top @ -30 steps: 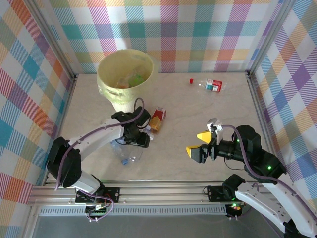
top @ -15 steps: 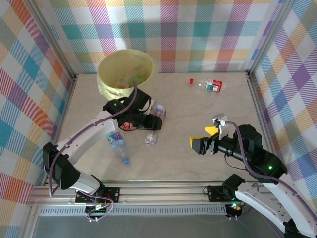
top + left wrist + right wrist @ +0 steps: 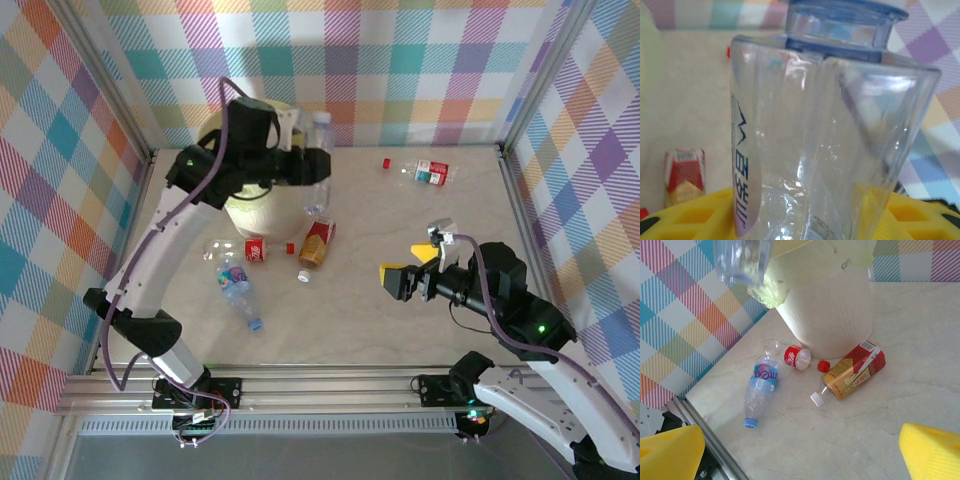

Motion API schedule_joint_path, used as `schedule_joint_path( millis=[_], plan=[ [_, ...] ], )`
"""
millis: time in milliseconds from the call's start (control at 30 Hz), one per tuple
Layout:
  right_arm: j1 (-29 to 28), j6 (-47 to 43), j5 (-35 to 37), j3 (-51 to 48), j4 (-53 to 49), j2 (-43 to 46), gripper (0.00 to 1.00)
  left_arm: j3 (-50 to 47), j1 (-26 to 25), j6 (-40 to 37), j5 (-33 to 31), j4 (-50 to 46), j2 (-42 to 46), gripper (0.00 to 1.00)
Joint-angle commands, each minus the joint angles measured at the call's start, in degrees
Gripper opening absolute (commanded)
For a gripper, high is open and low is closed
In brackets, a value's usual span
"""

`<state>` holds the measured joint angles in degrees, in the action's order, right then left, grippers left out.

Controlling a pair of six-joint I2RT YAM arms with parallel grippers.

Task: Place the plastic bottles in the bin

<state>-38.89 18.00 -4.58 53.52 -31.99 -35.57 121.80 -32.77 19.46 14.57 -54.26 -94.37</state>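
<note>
Since a second ago my left gripper [image 3: 312, 168] has risen from the table [image 3: 400, 330] near the bin's foot to rim height, taking a clear bottle [image 3: 319, 140] up with it. My right gripper [image 3: 412, 272] has shifted only slightly and its jaws stay spread wide, holding nothing.

Count: five bottles, one bin. Four bottles lie on the table and one is in my grasp.

Nearest, on the left, a blue-labelled bottle [image 3: 233, 285] lies on its side with its blue cap toward the arm bases. Just beyond it a red-labelled bottle [image 3: 258, 248] lies flat by the foot of the bin [image 3: 255, 212]. Beside that, to the right, an orange-brown bottle [image 3: 317, 243] with a red label lies tilted, its white cap at the near end. All three are grouped close together, well to the left of my right gripper, with bare table between.

Above them, my left gripper is clenched on the clear bottle, the yellow pads [image 3: 920, 215] pressing either side of its body. The bottle stands about upright, cap upward, at the bin's right edge. I cannot tell whether it is over the opening. My left arm crosses above the bin and hides most of the rim.

Farthest, near the back wall, the far bottle [image 3: 428, 172] lies on its side, with its red cap [image 3: 386, 163] on, at its left end.
</note>
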Motion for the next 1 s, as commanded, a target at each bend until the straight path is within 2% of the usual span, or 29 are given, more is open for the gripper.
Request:
schedule_joint_path(
  millis=[0,133,400,600,967],
  plan=[
    [0.2,0.0,-1.7,2.4,4.0,-0.8,1.0,2.7,3.9,-1.5,-1.0,-0.2,-1.8,0.54],
    [0.1,-1.0,-2.4,3.5,5.2,-1.4,1.0,4.6,8.6,-3.1,-3.1,2.8,-3.2,0.55],
    [0.2,-3.1,-1.1,5.1,3.5,-2.0,1.0,11.5,13.4,-8.9,-4.9,3.3,-9.3,0.55],
    [0.2,-3.4,0.6,5.0,2.3,-1.2,1.0,15.2,14.3,-13.8,-7.7,1.8,-14.4,0.55],
    [0.2,-5.3,1.0,6.4,-1.4,-1.4,1.0,16.1,14.5,-20.7,-8.5,-2.3,-20.7,0.56]
  ],
)
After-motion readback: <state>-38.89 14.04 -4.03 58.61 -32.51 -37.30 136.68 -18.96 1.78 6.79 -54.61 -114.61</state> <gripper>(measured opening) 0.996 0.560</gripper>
